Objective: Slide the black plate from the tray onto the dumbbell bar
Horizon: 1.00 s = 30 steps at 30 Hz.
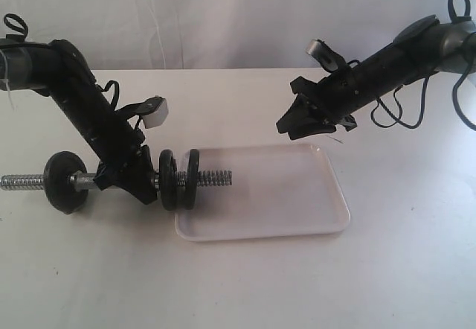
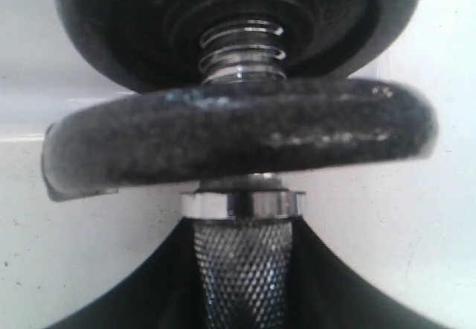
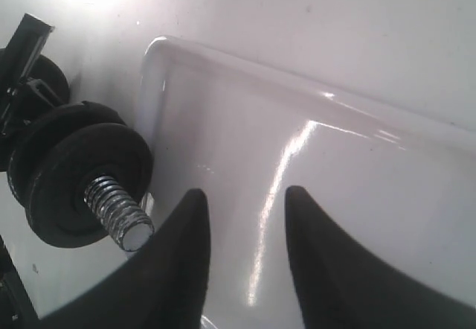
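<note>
Exterior view: the left gripper [image 1: 119, 180] clamps the dumbbell bar [image 1: 22, 182]. The black plate [image 1: 193, 179] sits outermost on the bar's threaded end, over the tray [image 1: 297, 195] edge. Left wrist view: a second disc [image 2: 238, 132] stands edge-on nearer the gripper. Right wrist view: the right gripper [image 3: 244, 195] hangs parted and empty above the tray.

At centre left of the exterior view, the left claw [image 1: 128, 181] covers the middle of the dumbbell bar [image 1: 22, 182], whose end meets the frame's left edge. The black plate [image 1: 193, 179] and the disc [image 1: 168, 180] beside it hide the left rim of the tray [image 1: 297, 195]. The left wrist view's top edge crops the black plate. In the right wrist view, the fingers [image 3: 178, 269] of the right claw [image 3: 245, 192] are blurred and cropped at the bottom.
</note>
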Motion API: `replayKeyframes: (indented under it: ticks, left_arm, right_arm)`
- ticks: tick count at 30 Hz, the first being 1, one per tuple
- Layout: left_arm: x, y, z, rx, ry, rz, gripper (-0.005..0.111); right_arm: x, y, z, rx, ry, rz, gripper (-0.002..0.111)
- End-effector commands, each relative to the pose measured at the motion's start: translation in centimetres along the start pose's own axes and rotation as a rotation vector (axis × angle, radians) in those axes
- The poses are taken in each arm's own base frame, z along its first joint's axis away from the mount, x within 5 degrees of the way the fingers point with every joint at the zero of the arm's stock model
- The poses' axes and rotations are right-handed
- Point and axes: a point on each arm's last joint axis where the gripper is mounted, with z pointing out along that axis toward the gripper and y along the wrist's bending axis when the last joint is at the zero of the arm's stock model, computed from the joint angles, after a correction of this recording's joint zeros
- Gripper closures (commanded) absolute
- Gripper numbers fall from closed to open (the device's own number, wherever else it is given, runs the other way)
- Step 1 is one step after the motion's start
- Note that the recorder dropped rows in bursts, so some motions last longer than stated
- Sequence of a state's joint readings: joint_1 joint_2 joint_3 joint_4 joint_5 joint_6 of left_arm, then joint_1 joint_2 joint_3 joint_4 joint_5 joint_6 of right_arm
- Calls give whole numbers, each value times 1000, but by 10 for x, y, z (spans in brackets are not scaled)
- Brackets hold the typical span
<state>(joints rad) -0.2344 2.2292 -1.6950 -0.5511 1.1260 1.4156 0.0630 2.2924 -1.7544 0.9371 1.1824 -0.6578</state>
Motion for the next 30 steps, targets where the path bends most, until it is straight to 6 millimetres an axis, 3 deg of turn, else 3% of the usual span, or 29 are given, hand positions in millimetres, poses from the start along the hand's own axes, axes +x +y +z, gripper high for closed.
replayKeyframes:
  ticks: [1, 6, 8, 30]
  left_arm:
    - [-61, -69, -97, -146, -108, 155, 98]
    - [-61, -69, -97, -146, -108, 153, 70]
    - [-61, -69, -97, -145, -109, 133, 64]
    - [-61, -69, -97, -142, -112, 86, 63]
  right_arm:
    - [-2, 2, -6, 2, -17, -20, 75]
    - [-2, 2, -6, 2, -17, -20, 75]
    - [-2, 2, -6, 2, -17, -20, 75]
    - [-2, 2, -6, 2, -17, -20, 75]
